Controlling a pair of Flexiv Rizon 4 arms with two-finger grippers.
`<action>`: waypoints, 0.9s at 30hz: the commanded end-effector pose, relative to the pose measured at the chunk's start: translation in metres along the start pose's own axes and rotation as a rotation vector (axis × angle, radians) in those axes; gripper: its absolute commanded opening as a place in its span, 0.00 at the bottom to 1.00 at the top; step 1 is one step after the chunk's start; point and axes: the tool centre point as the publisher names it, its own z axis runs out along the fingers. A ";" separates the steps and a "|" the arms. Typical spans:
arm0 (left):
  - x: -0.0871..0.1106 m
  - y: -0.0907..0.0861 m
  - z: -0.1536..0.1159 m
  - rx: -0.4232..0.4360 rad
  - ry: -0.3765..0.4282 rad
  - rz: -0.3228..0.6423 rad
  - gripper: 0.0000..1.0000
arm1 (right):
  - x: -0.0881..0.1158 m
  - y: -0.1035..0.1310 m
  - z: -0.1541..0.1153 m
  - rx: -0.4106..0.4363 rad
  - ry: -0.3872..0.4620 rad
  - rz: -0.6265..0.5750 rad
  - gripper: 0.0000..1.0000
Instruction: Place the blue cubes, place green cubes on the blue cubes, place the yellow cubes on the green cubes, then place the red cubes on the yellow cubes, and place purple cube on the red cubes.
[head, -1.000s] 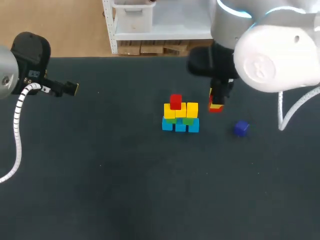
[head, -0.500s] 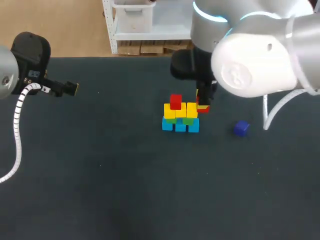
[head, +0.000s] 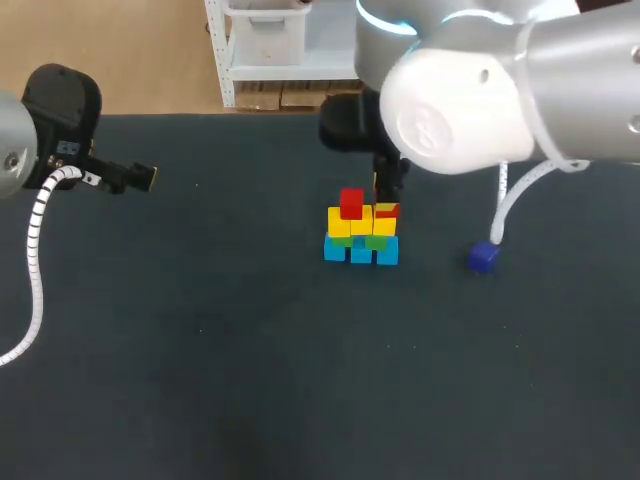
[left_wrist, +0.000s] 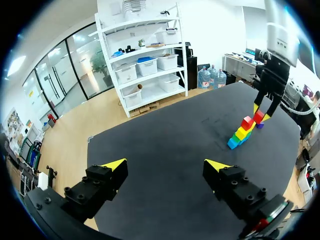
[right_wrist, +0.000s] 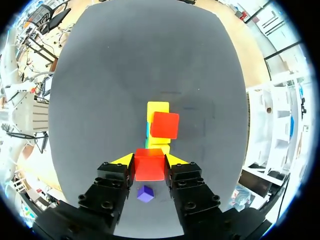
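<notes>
The right gripper (right_wrist: 150, 160) has its fingers closed on two opposite sides of a red cube (right_wrist: 149, 167), and by the head view it hangs directly over the right end of the stack (head: 361, 233). I judge the step in hand to be setting this cube on the yellow cubes (head: 384, 222). What matters is that the bare yellow top lies straight beneath the fingers. In the right wrist view only a sliver of yellow shows just ahead of the gripped cube. Whether the cube already touches the yellow or sits a little above it I cannot tell. The row of cubes runs straight ahead of the fingers, and they pinch across that line. That leaves the cube's front face free towards the other red cube (right_wrist: 165, 125), which already sits on the yellow layer just ahead of the fingertips. That neighbour is the thing most likely to get nudged, so the drop probably needs to be straight down with little drift forward. Below the yellow layer are the green cubes (head: 376, 241) and the blue cubes (head: 360, 252). The purple cube (head: 482, 257) lies on the table (head: 250, 350), behind and under the right fingers, off to the stack's side and out of the way. The left gripper (left_wrist: 165, 165) is wide open and empty, with the stack well ahead of it, so the right arm is far nearer.
</notes>
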 end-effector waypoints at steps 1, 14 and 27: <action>0.000 0.001 0.000 0.005 -0.001 0.001 1.00 | -0.004 -0.003 0.001 -0.012 0.003 -0.004 0.00; 0.000 0.001 0.000 0.005 -0.001 0.001 1.00 | -0.009 -0.004 0.007 -0.015 0.010 -0.008 0.00; 0.000 0.001 0.000 0.005 -0.001 0.001 1.00 | -0.011 -0.013 0.015 -0.004 0.019 -0.001 0.00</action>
